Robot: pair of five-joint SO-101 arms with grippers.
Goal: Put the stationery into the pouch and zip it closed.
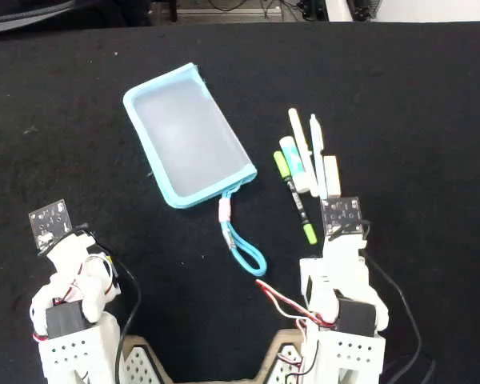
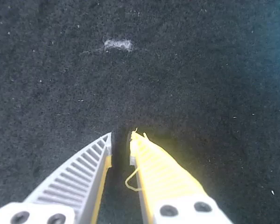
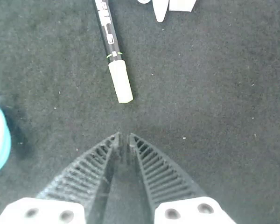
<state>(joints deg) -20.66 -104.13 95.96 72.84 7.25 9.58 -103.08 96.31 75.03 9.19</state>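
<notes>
A pale blue pouch [image 1: 188,136] with a frosted face lies at an angle in the upper left centre of a black desk [image 1: 432,96] in the high view. Its blue wrist strap [image 1: 245,248] trails from the lower right corner toward the bottom of the frame. Whether the zip is open cannot be told.

The stationery [image 1: 304,164] lies in a cluster just right of the pouch, apart from it. It comprises 2 white pens [image 1: 301,148], a teal-banded marker [image 1: 291,154], a short white block [image 1: 331,174] and a black marker with green caps [image 1: 296,198], the last slanting down to the lower right.

The left arm [image 1: 68,280] sits at the lower left of the frame, well apart from the pouch, over bare desk. The left gripper [image 2: 121,136] has its jaws drawn nearly together, with a narrow gap and nothing between them. A tuft of lint [image 2: 117,45] lies ahead of it.

The right arm [image 1: 340,272] sits at the lower right, just below the stationery. The right gripper [image 3: 123,136] has its jaws closed on nothing, with the pale cap end of the black marker near their tips and not touching.
</notes>
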